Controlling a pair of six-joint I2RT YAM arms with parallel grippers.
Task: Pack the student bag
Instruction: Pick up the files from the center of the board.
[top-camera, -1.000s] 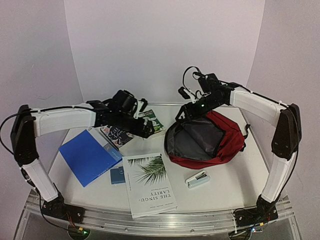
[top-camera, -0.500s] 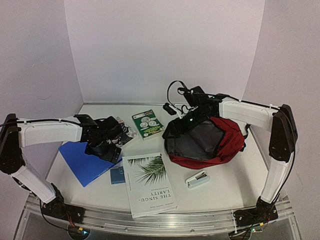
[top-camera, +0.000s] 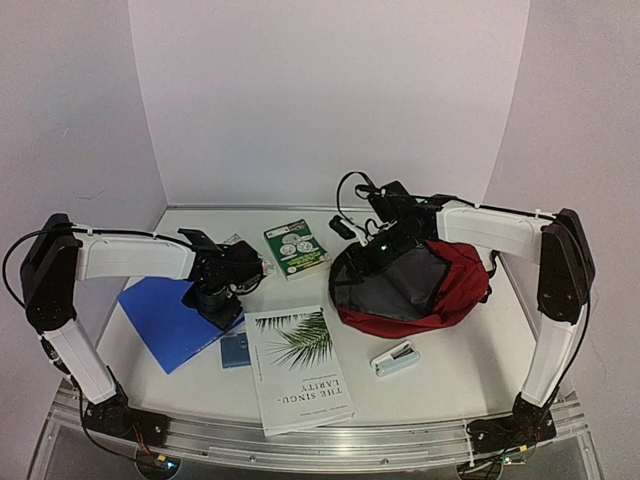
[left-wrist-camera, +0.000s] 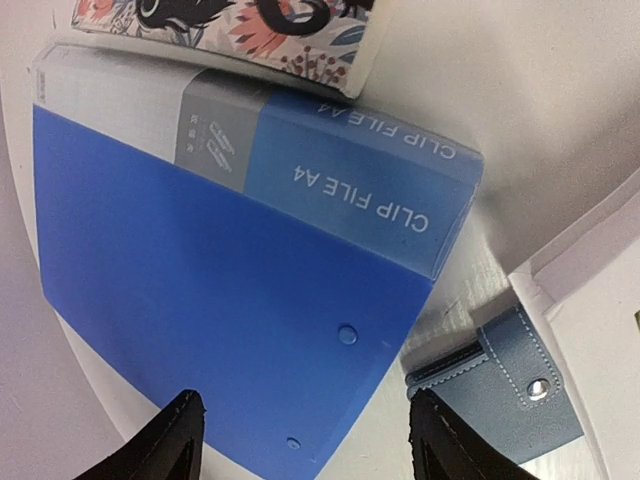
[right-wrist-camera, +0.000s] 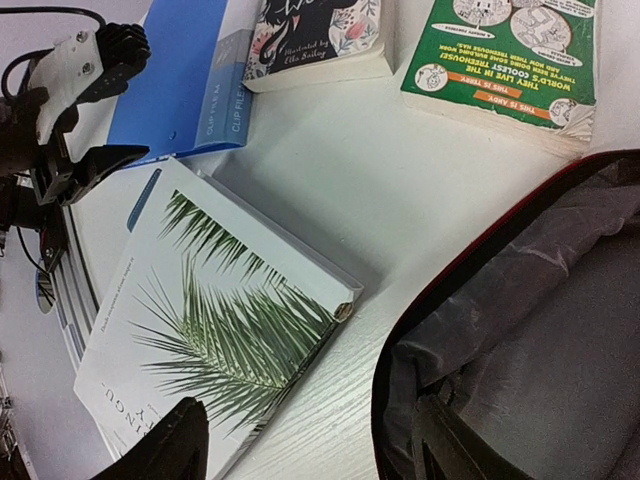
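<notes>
The student bag (top-camera: 458, 272) is a dark red backpack lying at the right, mouth open and grey lining (right-wrist-camera: 560, 330) showing. My right gripper (top-camera: 374, 252) sits at the bag's left rim. It is open (right-wrist-camera: 315, 445): one finger is inside the mouth, the other is over the white palm-leaf book (right-wrist-camera: 200, 340), and the rim runs between them unclamped. My left gripper (top-camera: 214, 304) hangs low over the right corner of the blue clip file (top-camera: 160, 312). It is open (left-wrist-camera: 312, 440), with that file corner (left-wrist-camera: 220, 300) between its fingers.
A floral paperback (left-wrist-camera: 220, 25) lies behind the file and a green book (top-camera: 295, 247) lies at the back centre. A small blue-grey snap wallet (top-camera: 236, 350) lies between the file and the palm-leaf book (top-camera: 297, 368). A pale stapler (top-camera: 396, 358) sits in front of the bag.
My left arm swung from beside the green book forward and left, down over the blue file, its jaws narrowing a little. My right gripper dropped left to the bag's rim.
</notes>
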